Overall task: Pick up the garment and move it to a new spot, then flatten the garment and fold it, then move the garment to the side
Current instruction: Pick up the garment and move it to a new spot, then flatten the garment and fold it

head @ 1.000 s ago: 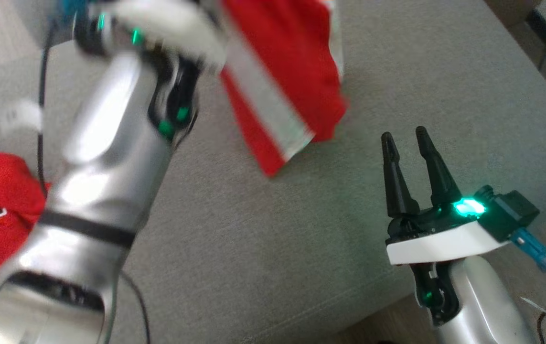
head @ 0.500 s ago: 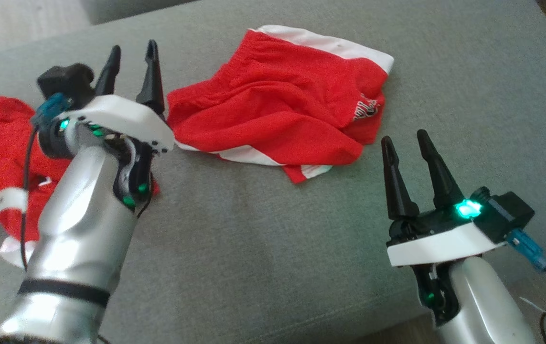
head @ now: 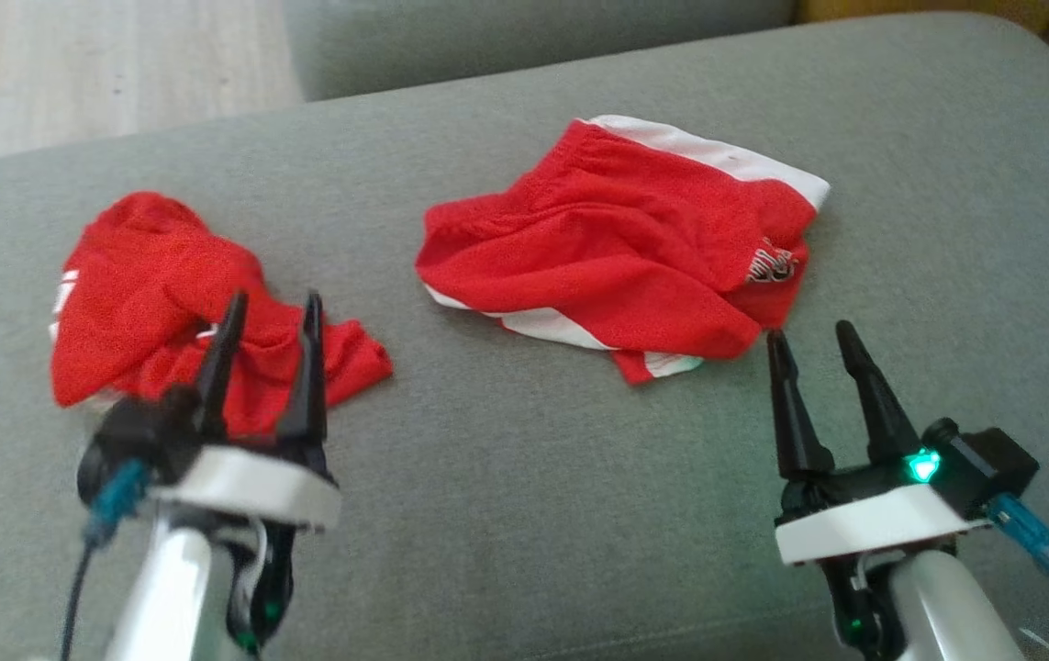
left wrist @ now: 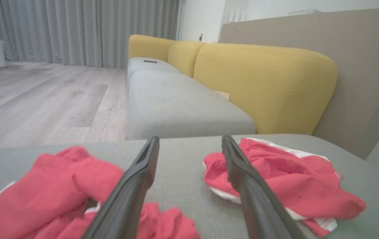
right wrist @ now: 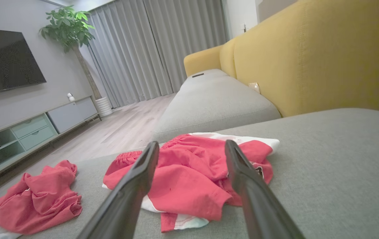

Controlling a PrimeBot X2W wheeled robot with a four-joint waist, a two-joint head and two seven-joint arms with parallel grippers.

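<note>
Red shorts (head: 616, 266) crumpled, logo unreadable; red cloth (head: 148, 285) part-hidden behind left hand (head: 274, 298), spread, empty; right hand (head: 809, 330) same.

Looks along the right gripper (right wrist: 192, 144), fingers spread wide and holding nothing, just short of crumpled red shorts (right wrist: 189, 186) with white trim on a grey sofa seat (right wrist: 325, 166). Takes in a second bunched red garment (right wrist: 40, 196) well left of the shorts, a yellow backrest (right wrist: 308, 49) behind them to the right.
</note>
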